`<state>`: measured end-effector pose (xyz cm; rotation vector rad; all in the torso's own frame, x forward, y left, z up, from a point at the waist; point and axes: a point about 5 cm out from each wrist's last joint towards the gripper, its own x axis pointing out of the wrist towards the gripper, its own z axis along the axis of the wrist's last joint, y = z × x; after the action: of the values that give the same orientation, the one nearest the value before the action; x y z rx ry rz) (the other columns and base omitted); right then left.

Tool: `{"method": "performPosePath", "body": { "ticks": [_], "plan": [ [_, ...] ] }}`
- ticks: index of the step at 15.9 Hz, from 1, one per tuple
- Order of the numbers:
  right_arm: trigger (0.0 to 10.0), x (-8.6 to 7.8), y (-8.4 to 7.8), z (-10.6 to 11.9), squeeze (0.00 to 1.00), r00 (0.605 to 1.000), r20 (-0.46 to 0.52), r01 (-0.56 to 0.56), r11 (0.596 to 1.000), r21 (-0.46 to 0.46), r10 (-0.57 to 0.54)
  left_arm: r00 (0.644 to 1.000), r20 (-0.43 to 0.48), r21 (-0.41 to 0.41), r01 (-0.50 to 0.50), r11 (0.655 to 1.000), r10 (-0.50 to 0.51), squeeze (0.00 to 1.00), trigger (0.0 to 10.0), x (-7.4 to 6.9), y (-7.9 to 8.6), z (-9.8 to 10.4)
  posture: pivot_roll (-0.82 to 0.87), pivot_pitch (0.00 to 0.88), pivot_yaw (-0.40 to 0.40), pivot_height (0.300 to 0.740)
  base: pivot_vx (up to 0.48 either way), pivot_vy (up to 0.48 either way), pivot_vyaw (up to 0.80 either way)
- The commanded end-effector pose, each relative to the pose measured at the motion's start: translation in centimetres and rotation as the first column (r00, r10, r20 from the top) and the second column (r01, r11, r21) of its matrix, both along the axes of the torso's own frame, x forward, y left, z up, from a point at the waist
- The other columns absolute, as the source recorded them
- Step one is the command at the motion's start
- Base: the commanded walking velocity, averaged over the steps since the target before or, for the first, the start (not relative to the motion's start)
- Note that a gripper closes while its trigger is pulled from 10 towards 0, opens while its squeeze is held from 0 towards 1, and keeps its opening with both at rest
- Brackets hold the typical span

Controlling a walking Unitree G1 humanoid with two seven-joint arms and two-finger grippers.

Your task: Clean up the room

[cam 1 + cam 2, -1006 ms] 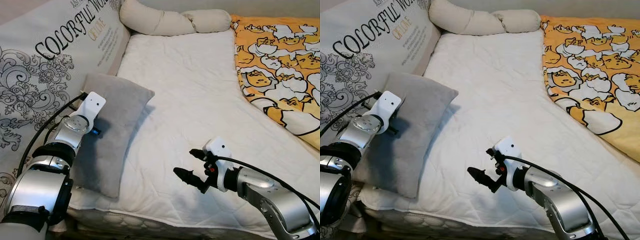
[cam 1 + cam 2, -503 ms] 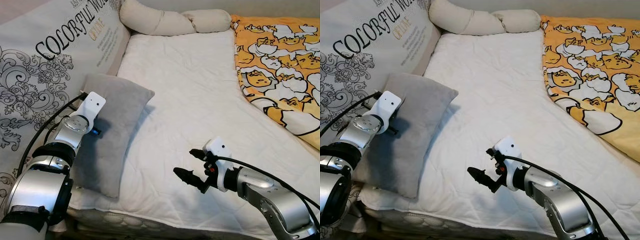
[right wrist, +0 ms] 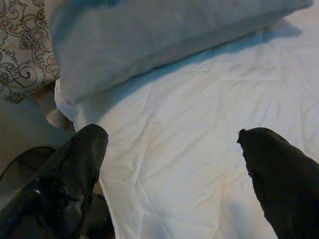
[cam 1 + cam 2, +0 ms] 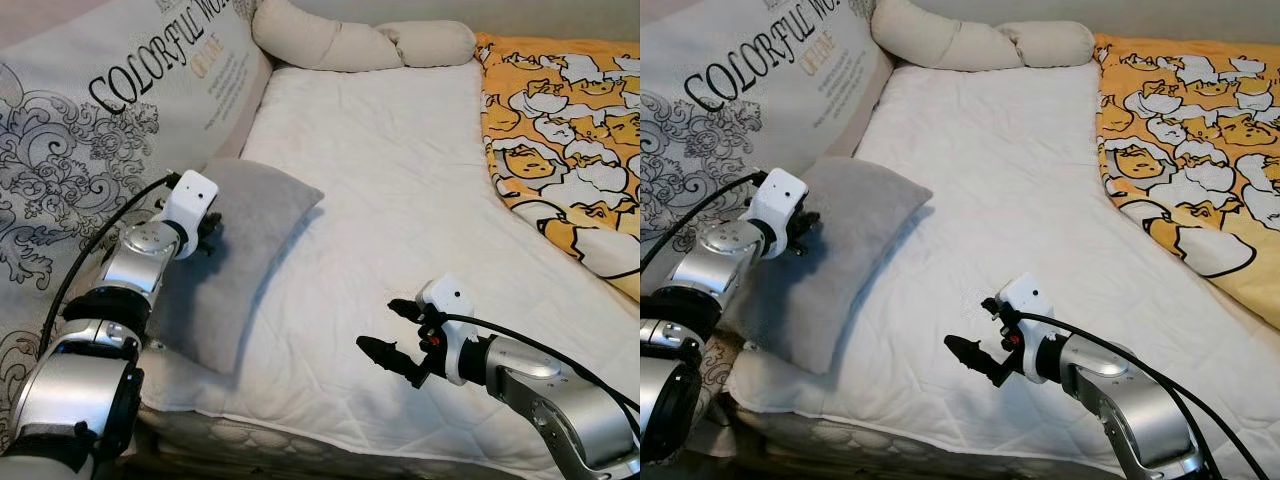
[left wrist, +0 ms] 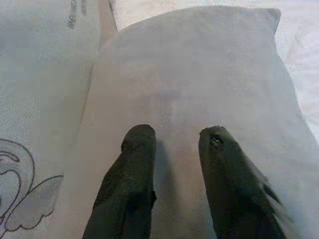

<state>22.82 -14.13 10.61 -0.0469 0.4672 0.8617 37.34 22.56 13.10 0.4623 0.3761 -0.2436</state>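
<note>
A grey pillow [image 4: 255, 215] lies along the left side of the white mattress [image 4: 380, 170], against a big printed cushion [image 4: 100, 130]. My left gripper [image 4: 210, 232] rests on the pillow's far-left part. In the left wrist view its fingers [image 5: 139, 149] stand a little apart on the grey fabric [image 5: 199, 64], gripping nothing. My right gripper [image 4: 378, 325] hovers open over the mattress near the bed's front edge. Its wide-spread fingers [image 3: 84, 149] frame bare sheet, with the pillow's end [image 3: 149, 40] beyond.
A yellow patterned blanket [image 4: 570, 130] covers the right side of the bed. A cream bolster [image 4: 350, 45] lies across the head end. The mattress's front edge [image 4: 300, 440] runs below both arms, with dark floor under it.
The view has shifted slightly. My left gripper has turned and moved up along the pillow, so its fingers now show on top. The right arm has stayed put.
</note>
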Motion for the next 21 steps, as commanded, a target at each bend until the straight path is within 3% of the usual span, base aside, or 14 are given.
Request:
{"method": "performPosePath", "body": {
  "ticks": [1, 2, 3, 4, 5, 6, 7, 9, 11, 14, 16, 18, 20, 21],
  "plan": [
    [10.0, -0.1, -0.2, 0.5, 0.00, 1.000, 0.018, 0.005, 1.000, 0.010, -0.005, 1.000, 0.025, -0.024, 0.001, 1.000, 0.000, 1.00, 10.0, 0.1, 0.3, 0.9, -0.09, 0.000, 0.088, 0.740, 0.000, 0.000, 0.00],
    [10.0, -0.1, -0.3, 0.6, 0.00, 0.999, 0.033, 0.015, 1.000, 0.014, -0.016, 0.997, 0.081, -0.085, 0.024, 0.996, -0.017, 1.00, 10.0, 0.2, -0.1, 1.7, -0.09, 0.000, 0.091, 0.740, 0.000, 0.000, 0.00],
    [10.0, 0.2, -0.5, 1.0, 0.00, 0.997, 0.055, 0.053, 0.998, 0.031, -0.055, 0.983, 0.180, -0.206, 0.083, 0.975, -0.046, 1.00, 10.0, 0.1, -1.0, 3.0, -0.10, 0.000, 0.093, 0.740, 0.000, 0.000, 0.00],
    [10.0, 0.3, -0.6, 1.1, 0.00, 0.995, 0.072, 0.065, 0.997, 0.031, -0.067, 0.975, 0.223, -0.250, 0.081, 0.965, -0.024, 1.00, 10.0, 0.0, -1.2, 3.5, -0.10, 0.000, 0.097, 0.740, 0.000, 0.000, 0.00],
    [10.0, 0.8, -0.8, 1.4, 0.00, 0.977, 0.137, 0.157, 0.987, 0.041, -0.161, 0.964, 0.265, -0.323, 0.061, 0.944, 0.028, 0.00, 10.0, -1.0, -1.7, 3.4, -0.10, 0.000, 0.097, 0.740, 0.000, 0.000, 0.00],
    [10.0, 1.2, -0.9, 1.5, 0.00, 0.952, 0.167, 0.251, 0.966, 0.063, -0.258, 0.955, 0.297, -0.333, 0.104, 0.937, -0.001, 0.00, 10.0, -2.6, -2.8, 3.0, -0.10, 0.000, 0.093, 0.740, 0.000, 0.000, 0.00],
    [10.0, 1.4, -0.9, 1.4, 0.00, 0.940, 0.179, 0.282, 0.957, 0.072, -0.291, 0.948, 0.319, -0.312, 0.111, 0.944, -0.006, 0.00, 10.0, -3.3, -3.3, 2.8, -0.10, 0.000, 0.091, 0.740, 0.000, 0.000, 0.00],
    [10.0, 1.8, -0.8, 0.8, 0.00, 0.887, 0.193, 0.409, 0.908, 0.089, -0.419, 0.950, 0.310, -0.378, 0.087, 0.922, 0.038, 0.00, 10.0, -6.0, -4.9, 1.4, -0.07, 0.000, 0.061, 0.740, 0.000, -0.480, 0.00],
    [10.0, 1.9, -0.6, 0.7, 0.00, 0.853, 0.167, 0.478, 0.868, 0.132, -0.495, 0.941, 0.332, -0.370, 0.064, 0.927, 0.068, 0.00, 10.0, -7.5, -5.6, 1.6, -0.04, 0.000, 0.035, 0.740, 0.000, -0.480, 0.00],
    [10.0, 2.5, -0.1, 0.7, 0.00, 0.847, 0.169, 0.481, 0.861, 0.162, -0.505, 0.941, 0.329, -0.355, 0.045, 0.934, 0.080, 0.00, 10.0, -8.5, -6.5, 1.2, -0.04, 0.000, 0.025, 0.740, 0.000, -0.480, 0.00],
    [10.0, 2.2, -0.1, -0.4, 0.00, 0.848, 0.168, 0.495, 0.864, 0.094, -0.503, 0.956, 0.286, -0.290, 0.013, 0.957, 0.073, 0.00, 10.0, -9.6, -7.2, -0.9, -0.03, 0.000, 0.007, 0.740, 0.000, -0.480, 0.00],
    [10.0, 1.9, 0.2, -0.1, 0.00, 0.850, 0.123, 0.495, 0.857, 0.141, -0.512, 0.964, 0.242, -0.338, -0.020, 0.941, 0.107, 0.00, 10.0, -10.3, -7.6, -0.7, -0.02, 0.000, -0.012, 0.740, 0.000, -0.480, 0.00],
    [10.0, 2.1, 0.2, -0.7, 0.00, 0.855, 0.128, 0.492, 0.864, 0.109, -0.503, 0.963, 0.242, -0.299, -0.043, 0.953, 0.119, 0.00, 10.0, -10.4, -7.4, -1.0, -0.01, 0.000, -0.015, 0.740, 0.000, -0.480, 0.00],
    [10.0, 2.3, 0.2, -0.5, 0.00, 0.849, 0.115, 0.501, 0.854, 0.137, -0.516, 0.961, 0.254, -0.295, -0.028, 0.955, 0.107, 0.00, 10.0, -10.3, -7.5, -0.7, -0.01, 0.000, -0.016, 0.740, 0.000, -0.480, 0.00]
  ]
}}
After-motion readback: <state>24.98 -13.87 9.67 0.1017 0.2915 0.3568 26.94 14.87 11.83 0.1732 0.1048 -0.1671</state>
